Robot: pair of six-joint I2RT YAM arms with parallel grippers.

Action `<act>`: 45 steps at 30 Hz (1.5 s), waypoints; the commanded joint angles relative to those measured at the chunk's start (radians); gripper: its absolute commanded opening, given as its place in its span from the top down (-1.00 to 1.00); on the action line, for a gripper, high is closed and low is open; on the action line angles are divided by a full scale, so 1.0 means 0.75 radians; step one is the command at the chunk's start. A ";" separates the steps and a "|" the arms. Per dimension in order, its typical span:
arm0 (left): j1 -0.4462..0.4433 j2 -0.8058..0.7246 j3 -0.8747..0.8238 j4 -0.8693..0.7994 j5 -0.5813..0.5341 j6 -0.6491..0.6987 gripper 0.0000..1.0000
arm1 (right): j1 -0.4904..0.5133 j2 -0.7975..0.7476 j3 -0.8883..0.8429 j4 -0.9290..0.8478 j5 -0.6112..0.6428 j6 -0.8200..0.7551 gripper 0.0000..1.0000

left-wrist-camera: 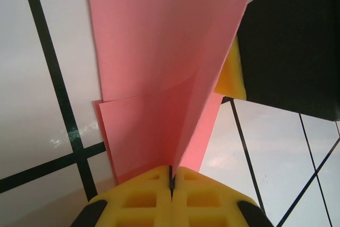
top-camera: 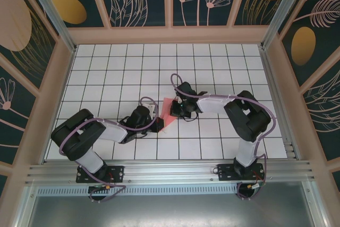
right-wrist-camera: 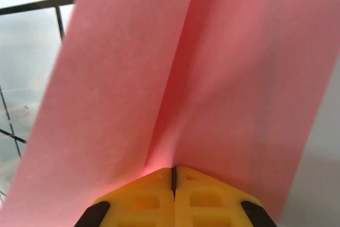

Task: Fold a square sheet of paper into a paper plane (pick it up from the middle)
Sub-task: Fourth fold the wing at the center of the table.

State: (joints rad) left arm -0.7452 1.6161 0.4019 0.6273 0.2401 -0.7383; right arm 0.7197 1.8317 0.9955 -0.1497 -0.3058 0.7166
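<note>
- The left pincer (left-wrist-camera: 171, 183) is shut. Its two yellow fingertips press flat together, and the near edge of the pink paper (left-wrist-camera: 159, 67) is nipped in the seam between them.
- From that grip the paper runs forward and away from the pincer as a folded sheet. One tall flap rises along the line of the seam. A second, lower layer spreads to the left of the fingertips, closer to the table (top-camera: 106, 73).
- The right pincer (right-wrist-camera: 173, 176) is closed just as tightly, fingertips meeting, and it holds the same paper. A crease starts right at its tips and runs straight ahead, with a pink panel spreading to either side of it.
- Ahead of the left pincer and to its right sits the black body of the right pincer. One of its yellow pads (left-wrist-camera: 232, 75) lies against the right edge of the paper.
- Past the paper's left edge, as the right pincer sees it, lies the white table top crossed by black grid lines (right-wrist-camera: 56, 1).
- From above, the two pincers meet near the middle of the table, tips angled toward each other. The paper fills the short gap between them. Its far side is at the right pincer's tips and its near point at the left pincer's tips.
- Whether the paper's underside touches the table cannot be told.
</note>
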 commanded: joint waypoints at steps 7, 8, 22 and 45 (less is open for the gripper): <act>0.054 -0.021 0.034 -0.085 0.032 0.027 1.00 | -0.008 0.093 0.030 -0.100 0.099 -0.079 0.96; 0.062 -0.030 0.034 -0.089 0.037 0.030 1.00 | -0.009 0.097 0.033 -0.109 0.103 -0.092 0.96; 0.124 -0.015 0.094 -0.144 0.161 0.062 1.00 | -0.031 0.109 0.066 -0.171 0.130 -0.201 0.95; 0.126 0.040 0.116 -0.111 0.147 -0.045 1.00 | -0.058 0.143 0.152 -0.193 0.105 -0.456 0.93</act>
State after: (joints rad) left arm -0.6579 1.6505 0.5079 0.5072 0.3805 -0.7395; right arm 0.6926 1.8946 1.1065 -0.2447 -0.2855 0.3977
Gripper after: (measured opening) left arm 0.068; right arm 0.050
